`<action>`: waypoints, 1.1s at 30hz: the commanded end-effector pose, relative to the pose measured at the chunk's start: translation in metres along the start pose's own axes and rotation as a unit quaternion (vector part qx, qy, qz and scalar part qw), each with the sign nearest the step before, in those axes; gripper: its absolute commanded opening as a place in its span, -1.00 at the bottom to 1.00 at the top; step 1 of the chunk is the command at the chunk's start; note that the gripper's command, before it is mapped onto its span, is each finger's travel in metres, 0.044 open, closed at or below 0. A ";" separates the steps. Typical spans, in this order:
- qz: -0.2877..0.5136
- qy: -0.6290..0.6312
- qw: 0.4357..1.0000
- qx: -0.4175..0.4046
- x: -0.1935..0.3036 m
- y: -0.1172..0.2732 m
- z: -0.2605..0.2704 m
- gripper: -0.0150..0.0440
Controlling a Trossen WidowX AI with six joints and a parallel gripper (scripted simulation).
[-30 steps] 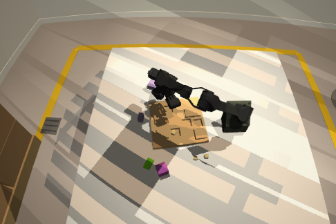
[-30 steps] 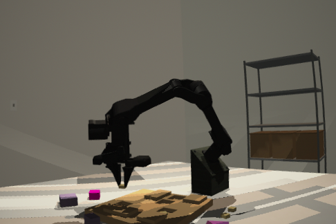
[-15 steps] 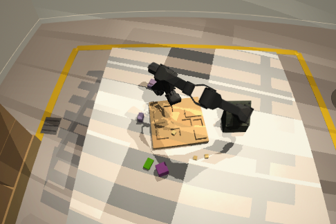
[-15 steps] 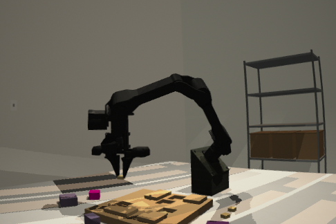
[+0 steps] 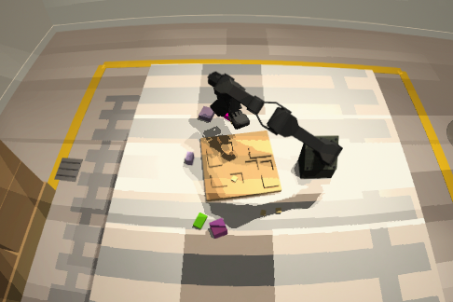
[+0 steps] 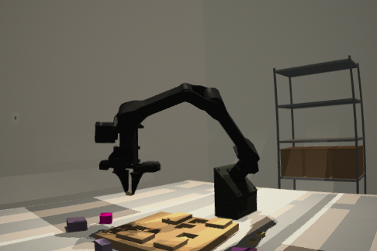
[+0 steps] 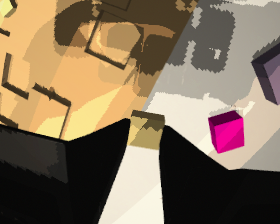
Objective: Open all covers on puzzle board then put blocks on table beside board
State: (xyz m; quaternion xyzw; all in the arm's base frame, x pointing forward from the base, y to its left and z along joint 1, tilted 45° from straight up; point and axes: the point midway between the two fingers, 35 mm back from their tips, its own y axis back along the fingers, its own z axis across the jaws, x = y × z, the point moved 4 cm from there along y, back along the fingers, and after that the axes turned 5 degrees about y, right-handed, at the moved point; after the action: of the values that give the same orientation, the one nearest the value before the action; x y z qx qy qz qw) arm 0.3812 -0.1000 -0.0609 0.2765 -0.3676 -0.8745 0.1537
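My gripper [image 6: 129, 193] [image 7: 145, 128] is shut on a small yellow block [image 6: 129, 194] [image 7: 146, 132], held above the table past the board's edge. The wooden board [image 5: 212, 192] [image 6: 213, 237] [image 7: 45, 70] has raised covers and dark openings; exact cover positions are unclear. A small pale yellow piece [image 5: 234, 179] shows within its outline. On the table are a pink block [image 5: 226, 116] [image 6: 105, 218] [image 7: 227, 134], a mauve block [image 5: 206, 114] [image 6: 77, 224], a small lavender block [image 5: 188, 157] [image 6: 103, 245], a green block [image 5: 200, 221] and a purple block [image 5: 218, 227].
Two small yellowish blocks lie in shadow beyond the board, one nearer [image 5: 263, 212] and one farther right [image 5: 278, 211]. The arm's base [image 5: 319, 159] [image 6: 235, 197] stands right of the board. A shelf rack [image 6: 318, 105] stands behind.
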 end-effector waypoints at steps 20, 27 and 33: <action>0.002 0.001 1.000 -0.001 0.079 -0.003 -0.045 -0.22; 0.002 0.001 1.000 -0.002 0.091 -0.005 -0.050 -0.22; 0.002 0.001 1.000 -0.002 0.091 -0.014 -0.051 -0.22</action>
State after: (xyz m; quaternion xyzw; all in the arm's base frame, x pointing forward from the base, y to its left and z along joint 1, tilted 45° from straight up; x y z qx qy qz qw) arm 0.3397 -0.1659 -0.1282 0.2794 -0.3694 -0.8725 0.1554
